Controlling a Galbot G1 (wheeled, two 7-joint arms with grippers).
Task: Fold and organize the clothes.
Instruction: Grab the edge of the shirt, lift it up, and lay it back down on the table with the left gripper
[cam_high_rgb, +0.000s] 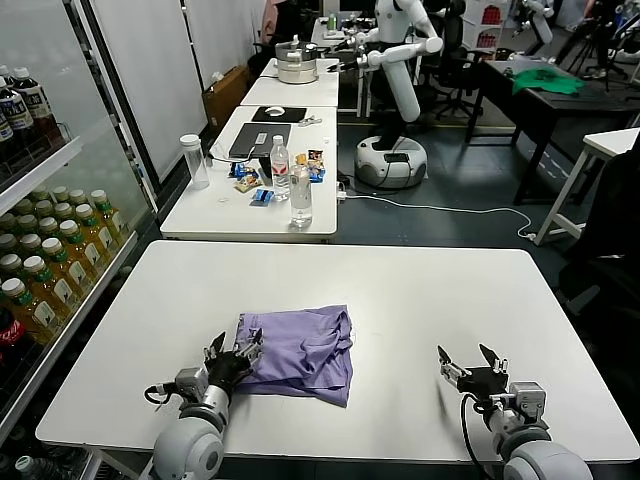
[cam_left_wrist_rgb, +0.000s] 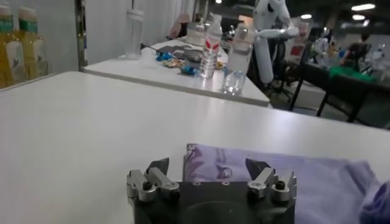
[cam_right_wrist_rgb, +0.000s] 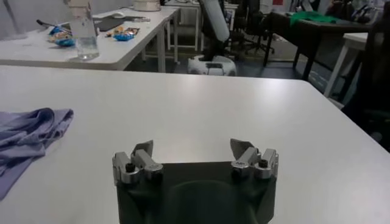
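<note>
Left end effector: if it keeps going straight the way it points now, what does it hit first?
Most likely the folded purple T-shirt: the open left end effector points right at its near edge, low over the white table.

Head view high above table (cam_high_rgb: 420, 280); wrist views low, forward, sharing it.

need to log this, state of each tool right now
left tool: open, holding nothing, at the purple T-shirt's edge
right tool: open, empty

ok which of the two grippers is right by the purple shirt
The left gripper, open at the shirt's near-left edge. The right gripper hovers over bare table, well apart.
</note>
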